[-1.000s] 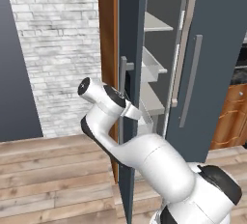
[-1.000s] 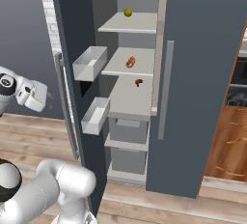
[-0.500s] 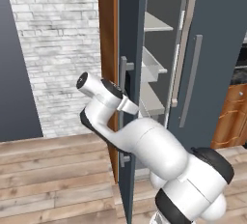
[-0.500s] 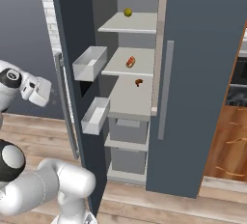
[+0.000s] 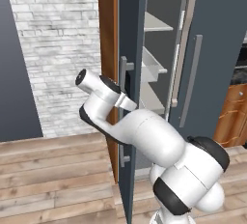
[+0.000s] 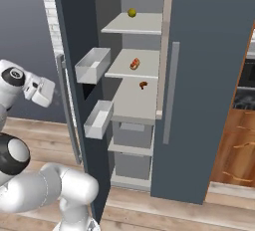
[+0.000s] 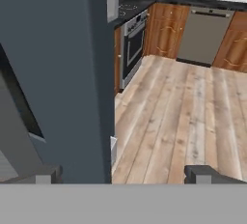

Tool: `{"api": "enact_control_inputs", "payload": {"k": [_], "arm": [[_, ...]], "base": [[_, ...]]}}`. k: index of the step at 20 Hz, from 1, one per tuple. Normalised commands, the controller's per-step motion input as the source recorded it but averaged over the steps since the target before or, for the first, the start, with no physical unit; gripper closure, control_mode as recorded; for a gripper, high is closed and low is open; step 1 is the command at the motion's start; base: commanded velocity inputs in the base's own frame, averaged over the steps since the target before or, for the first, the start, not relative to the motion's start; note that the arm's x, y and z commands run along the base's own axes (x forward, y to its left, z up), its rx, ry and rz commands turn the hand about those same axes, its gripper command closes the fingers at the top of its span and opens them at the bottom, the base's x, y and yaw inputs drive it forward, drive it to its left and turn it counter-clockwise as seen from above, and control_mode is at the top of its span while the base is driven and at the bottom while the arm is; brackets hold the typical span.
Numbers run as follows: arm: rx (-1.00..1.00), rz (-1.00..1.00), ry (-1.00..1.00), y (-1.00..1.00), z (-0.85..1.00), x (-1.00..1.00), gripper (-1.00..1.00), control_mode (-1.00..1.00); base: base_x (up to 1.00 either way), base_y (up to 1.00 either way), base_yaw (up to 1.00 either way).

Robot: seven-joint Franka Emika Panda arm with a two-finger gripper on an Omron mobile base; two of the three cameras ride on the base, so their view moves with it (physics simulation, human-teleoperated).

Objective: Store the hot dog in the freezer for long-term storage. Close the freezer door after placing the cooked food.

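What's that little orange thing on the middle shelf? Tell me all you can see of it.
It is the hot dog: a small orange-tan bun with a red sausage along it. It lies flat, somewhat askew, on a pale grey shelf inside the open freezer, below the shelf with a yellow ball. Nothing grips it.

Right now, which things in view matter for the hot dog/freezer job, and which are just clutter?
Job:
- hot dog, on a middle shelf
- freezer
- freezer door, standing open
- gripper, fingers open, empty

Lying about:
- yellow ball, top shelf
- small reddish-brown item, shelf below the hot dog
- oven
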Motion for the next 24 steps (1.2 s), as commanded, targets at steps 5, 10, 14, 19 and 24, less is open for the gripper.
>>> {"api": "enact_control_inputs", "payload": {"k": [5, 10, 14, 19, 24], "arm": [[-0.01, 0.00, -0.03, 0.25, 0.00, 0.00, -1.00, -1.00], [-0.02, 0.00, 0.00, 0.18, 0.00, 0.04, -1.00, -1.00], [-0.01, 0.00, 0.00, 0.07, 0.00, 0.32, -1.00, -1.00], [-0.04, 0.00, 0.00, 0.24, 0.00, 0.43, -1.00, -1.00], [-0.08, 0.00, 0.00, 0.29, 0.00, 0.35, -1.00, -1.00]], "base": [[0.00, 0.00, 0.00], [0.00, 0.00, 0.00], [0.00, 0.00, 0.00], [0.00, 0.00, 0.00], [0.00, 0.00, 0.00]]}}
